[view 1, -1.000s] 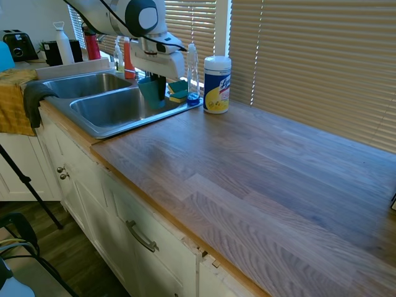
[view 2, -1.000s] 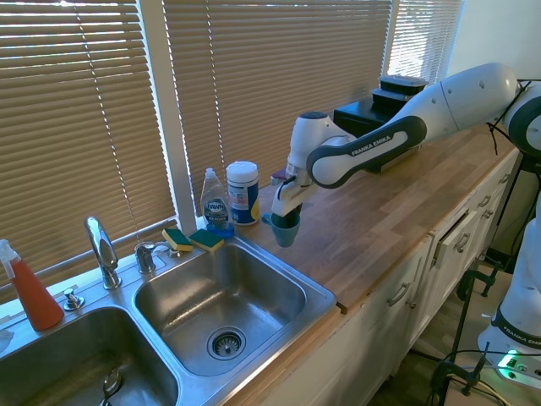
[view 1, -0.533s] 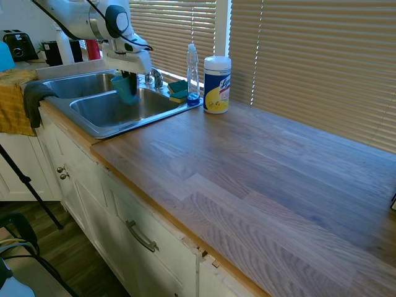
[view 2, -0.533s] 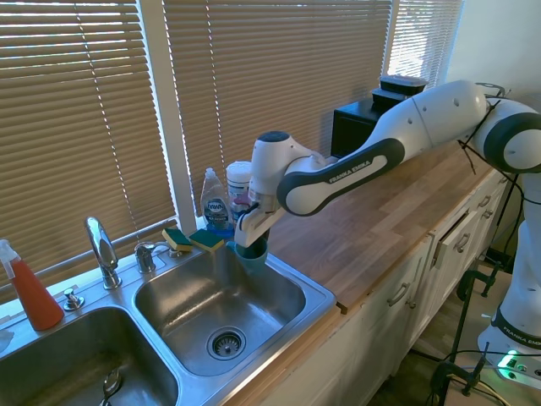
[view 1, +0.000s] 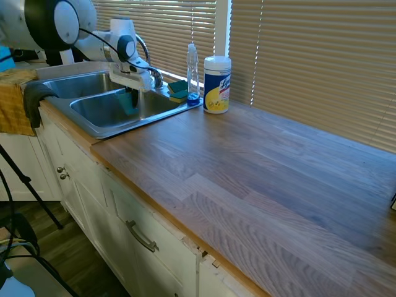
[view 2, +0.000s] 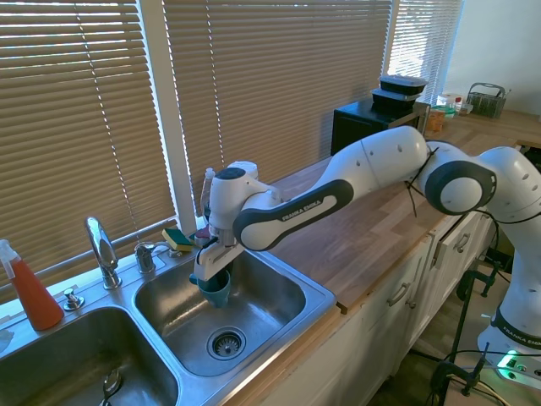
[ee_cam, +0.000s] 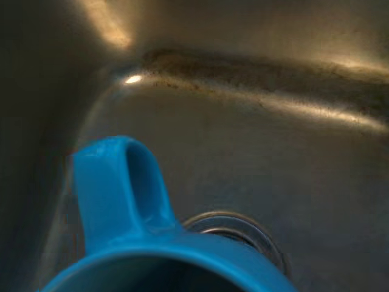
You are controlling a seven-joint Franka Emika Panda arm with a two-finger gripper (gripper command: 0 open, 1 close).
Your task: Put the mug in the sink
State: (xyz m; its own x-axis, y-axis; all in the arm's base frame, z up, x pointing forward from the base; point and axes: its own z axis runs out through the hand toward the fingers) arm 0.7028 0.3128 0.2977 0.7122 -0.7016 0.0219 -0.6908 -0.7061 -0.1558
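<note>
First exterior view: the white arm reaches over the sink [view 1: 93, 127], set into the wooden bench [view 1: 260, 179]. The gripper [view 1: 131, 93] grasps the mug [view 1: 128, 102], which hangs inside the nearer basin, below its rim. Behind the basin stand a clear bottle [view 1: 193, 74] (blue liquid at its base), sponges [view 1: 178, 90] and a wipes canister [view 1: 217, 85].

Second exterior view: the arm comes in from the right. The gripper [view 2: 212, 269] is clenched on the rim of the mug [view 2: 216, 288], held upright above the basin floor, up and left of the drain [view 2: 225, 342]. The faucet [view 2: 101, 250] stands behind the divider; an orange spray bottle [view 2: 29, 288] is at far left.

Wrist view: the mug's handle [ee_cam: 124, 188] rises in front of the steel basin floor, the drain ring [ee_cam: 237, 228] just beyond it.
</note>
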